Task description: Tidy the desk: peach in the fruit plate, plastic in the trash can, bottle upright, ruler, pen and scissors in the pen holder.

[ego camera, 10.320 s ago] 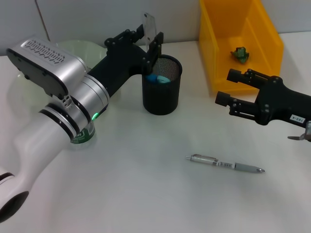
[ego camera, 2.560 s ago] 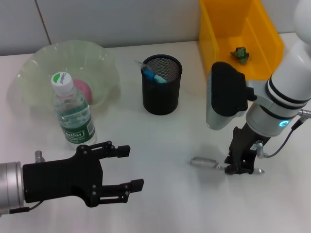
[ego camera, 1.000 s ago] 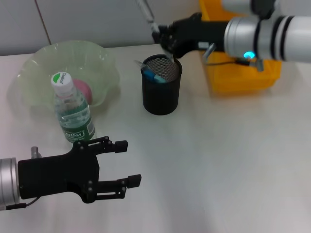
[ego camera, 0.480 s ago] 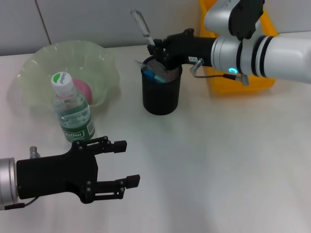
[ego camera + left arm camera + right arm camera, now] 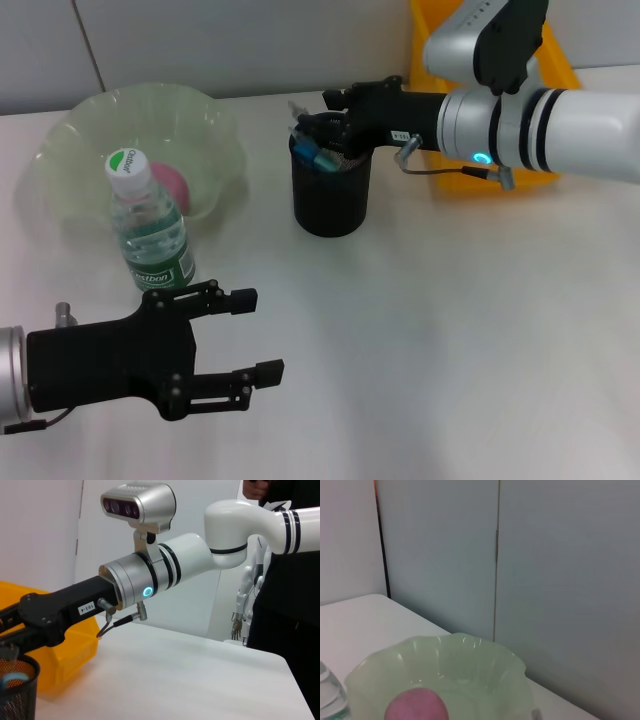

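Observation:
My right gripper (image 5: pixel 322 122) is down at the rim of the black mesh pen holder (image 5: pixel 330 200), jaws partly open. The pen no longer stands above it. A slim end (image 5: pixel 295 110) pokes out at the holder's left rim; I cannot tell whether it is the pen or the ruler. The blue scissors (image 5: pixel 322 160) show inside. The bottle (image 5: pixel 150 225) stands upright beside the fruit plate (image 5: pixel 95 110), and the pink peach (image 5: pixel 170 185) lies in that plate. My right arm hides most of the yellow trash can (image 5: pixel 428 45), and the plastic is hidden. My left gripper (image 5: pixel 258 334) hovers open at the front left.
The left wrist view shows the right arm reaching across to the pen holder (image 5: pixel 20 690), with the yellow bin (image 5: pixel 65 645) behind it. The right wrist view shows the plate (image 5: pixel 485 660), the peach (image 5: pixel 415 710) and a bit of the bottle (image 5: pixel 327 690).
The right gripper came down onto the holder's rim, and the pen it held up high has gone down into the holder. The left arm moved away from the holder to the front left.

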`<action>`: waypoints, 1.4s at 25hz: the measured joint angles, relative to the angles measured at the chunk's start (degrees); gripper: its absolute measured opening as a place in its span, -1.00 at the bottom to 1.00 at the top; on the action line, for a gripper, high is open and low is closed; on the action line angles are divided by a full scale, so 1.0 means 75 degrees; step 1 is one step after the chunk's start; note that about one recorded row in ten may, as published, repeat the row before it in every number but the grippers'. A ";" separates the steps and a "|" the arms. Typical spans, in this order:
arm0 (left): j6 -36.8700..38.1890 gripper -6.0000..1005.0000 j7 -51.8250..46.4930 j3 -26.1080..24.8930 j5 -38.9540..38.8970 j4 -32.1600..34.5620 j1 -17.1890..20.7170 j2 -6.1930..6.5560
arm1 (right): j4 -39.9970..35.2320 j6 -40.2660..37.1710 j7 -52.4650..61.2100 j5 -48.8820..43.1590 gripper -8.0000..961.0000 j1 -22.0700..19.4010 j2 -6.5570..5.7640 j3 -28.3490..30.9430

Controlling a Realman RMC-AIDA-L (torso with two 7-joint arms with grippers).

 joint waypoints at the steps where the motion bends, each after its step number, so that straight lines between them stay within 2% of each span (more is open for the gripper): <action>1: 0.0000 0.61 0.0000 0.0000 0.0000 0.0000 0.0000 0.0000 | 0.0000 0.0000 0.0000 0.0000 -0.20 0.0000 0.0000 0.0000; 4: 0.0075 0.61 0.0005 -0.0130 0.0003 -0.0008 -0.0001 -0.0003 | -0.0290 -0.0231 0.0017 0.0078 0.16 -0.0263 0.0000 0.0035; 5: 0.0137 0.61 0.0009 -0.0241 0.0006 -0.0012 -0.0011 -0.0001 | -0.0757 -0.0619 -0.0140 0.0442 0.16 -0.0662 -0.0015 0.0085; 7: 0.0168 0.61 0.0009 -0.0294 0.0008 -0.0014 -0.0018 0.0004 | -0.1246 -0.1163 -0.0485 0.1014 0.18 -0.1109 -0.0041 0.0181; 8: 0.0210 0.61 0.0010 -0.0381 0.0017 -0.0028 -0.0039 0.0008 | -0.1246 -0.1163 -0.0485 0.1014 0.18 -0.1109 -0.0041 0.0181; 9: 0.0257 0.61 0.0011 -0.0460 0.0026 -0.0050 -0.0058 0.0016 | -0.1430 -0.1543 -0.0680 0.1276 0.19 -0.1338 -0.0053 0.0297; 10: 0.0389 0.61 0.0011 -0.0678 0.0040 -0.0148 -0.0147 0.0042 | -0.1553 -0.2470 -0.0896 0.1596 0.20 -0.1627 -0.0058 0.0756; 11: 0.0389 0.61 0.0011 -0.0678 0.0040 -0.0148 -0.0147 0.0042 | -0.1553 -0.2470 -0.0896 0.1596 0.20 -0.1627 -0.0058 0.0756; 12: 0.0474 0.61 0.0011 -0.0795 0.0040 -0.0217 -0.0205 0.0056 | -0.1434 -0.3482 -0.0844 0.1661 0.21 -0.1771 -0.0078 0.1391; 13: 0.0474 0.61 0.0011 -0.0795 0.0040 -0.0217 -0.0205 0.0056 | -0.1434 -0.3482 -0.0844 0.1661 0.21 -0.1771 -0.0078 0.1391; 14: 0.0687 0.61 0.0009 -0.1094 0.0041 -0.0415 -0.0335 0.0088 | -0.1316 -0.3926 -0.0735 0.1650 0.22 -0.1809 -0.0118 0.1661; 15: 0.0924 0.61 0.0009 -0.1388 0.0044 -0.0721 -0.0510 0.0146 | -0.1085 -0.4744 -0.0553 0.1552 0.23 -0.1854 -0.0273 0.1977; 16: 0.0924 0.61 0.0009 -0.1388 0.0044 -0.0721 -0.0510 0.0146 | -0.1085 -0.4744 -0.0553 0.1552 0.25 -0.1854 -0.0273 0.1977; 19: 0.1053 0.61 -0.0009 -0.1503 0.0048 -0.0993 -0.0713 0.0246 | -0.0687 -0.5558 -0.0401 0.1331 0.33 -0.1893 -0.0562 0.2100; 20: 0.1065 0.61 -0.0034 -0.1507 0.0054 -0.1134 -0.0838 0.0307 | -0.0393 -0.5865 -0.0353 0.1048 0.36 -0.1877 -0.0729 0.2153; 21: 0.1065 0.61 -0.0034 -0.1507 0.0054 -0.1134 -0.0838 0.0307 | -0.0393 -0.5865 -0.0353 0.1048 0.43 -0.1877 -0.0729 0.2153; 25: 0.1066 0.61 -0.0222 -0.1513 0.0109 -0.1531 -0.1209 0.0469 | -0.0009 -0.6313 -0.0414 -0.0113 0.70 -0.1785 -0.0945 0.2514; 29: 0.1055 0.61 -0.0405 -0.1513 0.0254 -0.1699 -0.1404 0.0542 | 0.0241 -0.6621 -0.0597 -0.0522 0.72 -0.1729 -0.0999 0.2817; 30: 0.1042 0.61 -0.0462 -0.1514 0.0319 -0.1719 -0.1456 0.0555 | 0.0455 -0.6777 -0.0637 -0.0642 0.72 -0.1625 -0.1075 0.2887; 31: 0.1013 0.61 -0.0559 -0.1517 0.0441 -0.1741 -0.1538 0.0565 | 0.0455 -0.6777 -0.0637 -0.0642 0.72 -0.1625 -0.1075 0.2887; 32: 0.0994 0.61 -0.0668 -0.1527 0.0586 -0.1800 -0.1655 0.0575 | 0.0727 -0.6944 -0.0644 -0.0685 0.72 -0.1483 -0.1175 0.2907; 35: 0.0986 0.61 -0.0762 -0.1539 0.0747 -0.1902 -0.1777 0.0583 | 0.0971 -0.7084 -0.0664 -0.0723 0.71 -0.1356 -0.1249 0.2913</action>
